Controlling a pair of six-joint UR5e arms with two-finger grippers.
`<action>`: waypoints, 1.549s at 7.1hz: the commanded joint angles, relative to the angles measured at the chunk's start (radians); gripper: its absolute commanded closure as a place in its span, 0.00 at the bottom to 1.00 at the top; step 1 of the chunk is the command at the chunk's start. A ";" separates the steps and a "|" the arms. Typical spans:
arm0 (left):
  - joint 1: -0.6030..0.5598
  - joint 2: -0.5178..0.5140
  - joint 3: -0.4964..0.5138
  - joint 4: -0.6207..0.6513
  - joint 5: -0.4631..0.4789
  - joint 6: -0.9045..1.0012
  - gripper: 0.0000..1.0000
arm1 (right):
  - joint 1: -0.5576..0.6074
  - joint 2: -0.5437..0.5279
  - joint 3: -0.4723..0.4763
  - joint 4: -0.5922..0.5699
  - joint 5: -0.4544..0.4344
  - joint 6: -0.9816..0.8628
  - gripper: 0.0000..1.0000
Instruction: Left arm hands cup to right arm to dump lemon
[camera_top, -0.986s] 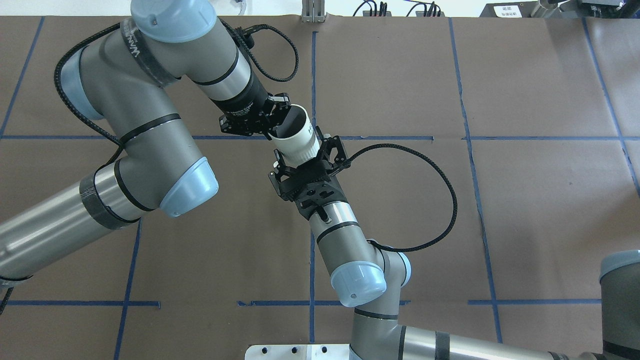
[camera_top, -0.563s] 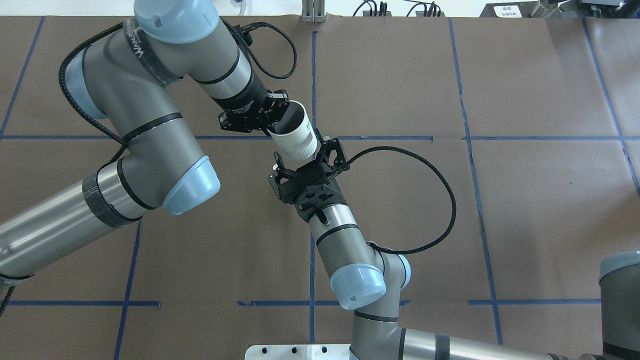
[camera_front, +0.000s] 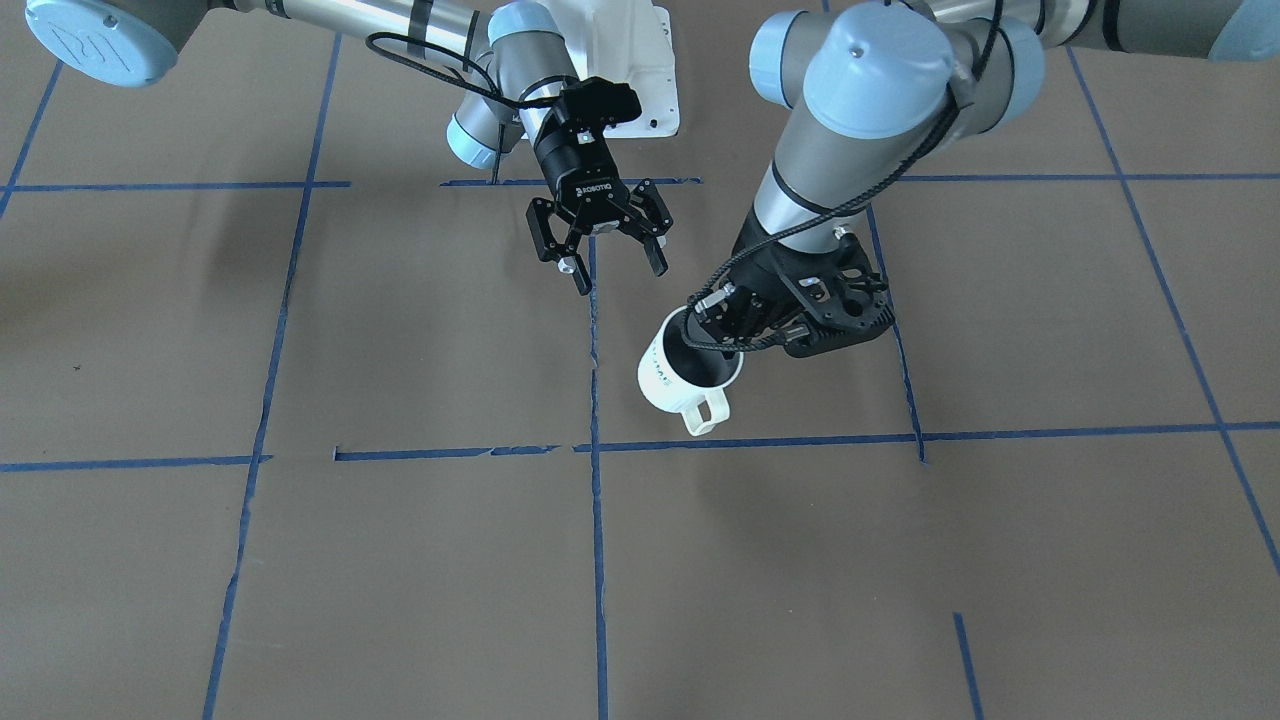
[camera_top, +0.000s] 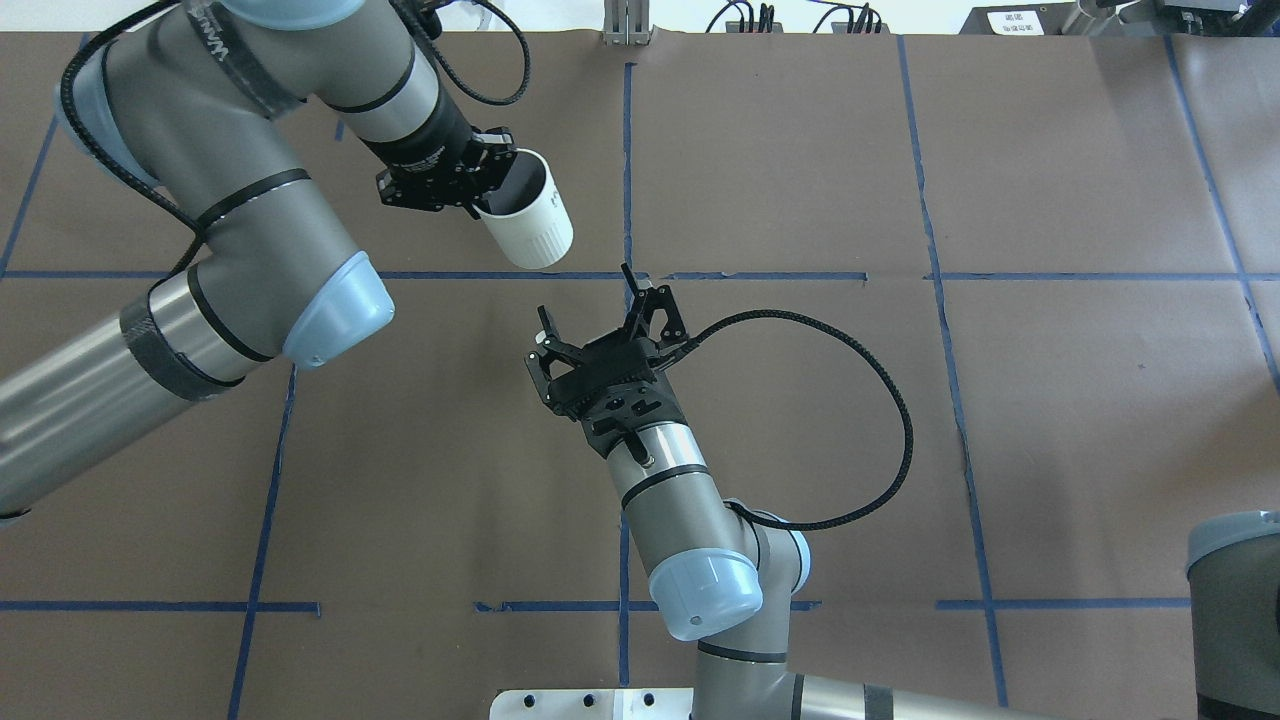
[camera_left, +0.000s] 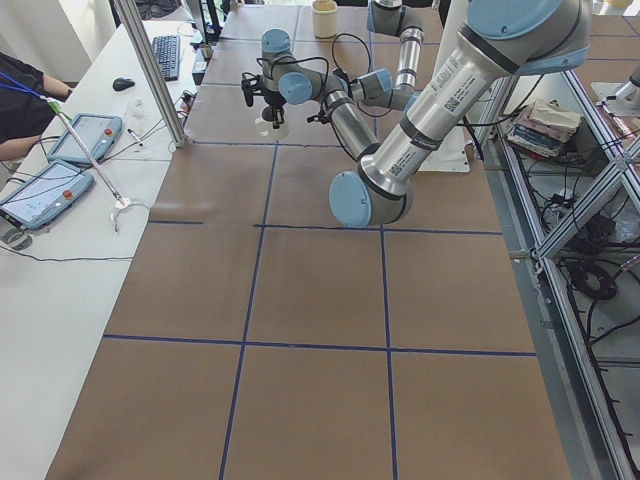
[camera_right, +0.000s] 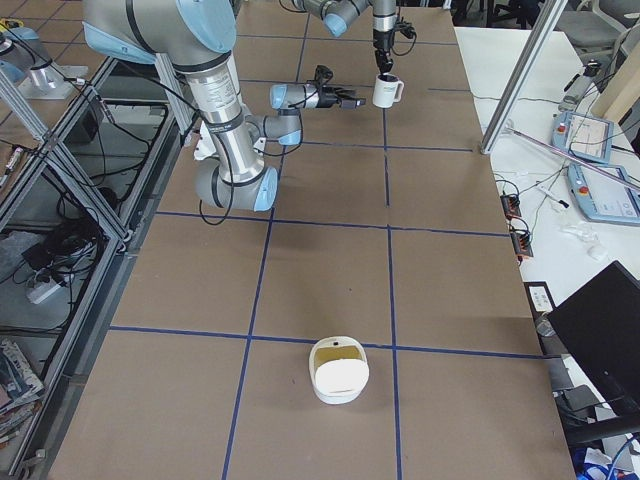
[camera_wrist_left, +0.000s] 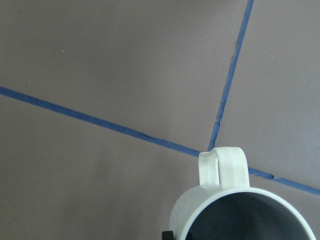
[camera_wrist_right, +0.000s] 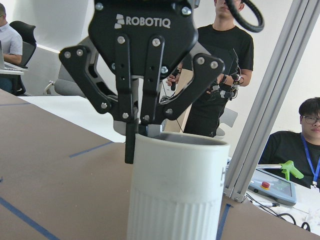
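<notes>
The white ribbed cup (camera_top: 528, 232) hangs above the table with its squarish handle (camera_front: 706, 412) turned away from the robot. My left gripper (camera_top: 492, 200) is shut on its rim, one finger inside and one outside, as the right wrist view shows on the cup (camera_wrist_right: 176, 190). My right gripper (camera_top: 598, 310) stands open and holds nothing, nearer the robot and to the right of the cup, a short gap away. In the front view the right gripper (camera_front: 615, 275) sits apart from the cup (camera_front: 672, 385). The grey inside shows in the left wrist view of the cup (camera_wrist_left: 240, 212). The lemon is hidden.
A white bowl (camera_right: 340, 370) with a yellowish inside stands far off toward the table's right end. Blue tape lines (camera_top: 625, 150) cross the brown table. A metal post (camera_right: 520, 75), tablets (camera_right: 590, 135) and people (camera_wrist_right: 220, 60) are at the operators' side.
The left arm has carried the cup left and away from the robot, out from between the right gripper's open fingers. The right gripper has drawn back slightly and stays open.
</notes>
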 joint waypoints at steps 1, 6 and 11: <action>-0.079 0.150 -0.079 0.003 -0.008 0.146 1.00 | 0.001 0.005 0.062 -0.001 0.001 0.005 0.05; -0.159 0.582 -0.387 -0.002 -0.009 0.454 1.00 | 0.249 0.000 0.173 -0.388 0.398 0.371 0.02; -0.159 0.883 -0.310 -0.427 -0.008 0.472 1.00 | 0.705 -0.006 0.330 -1.063 1.188 0.539 0.01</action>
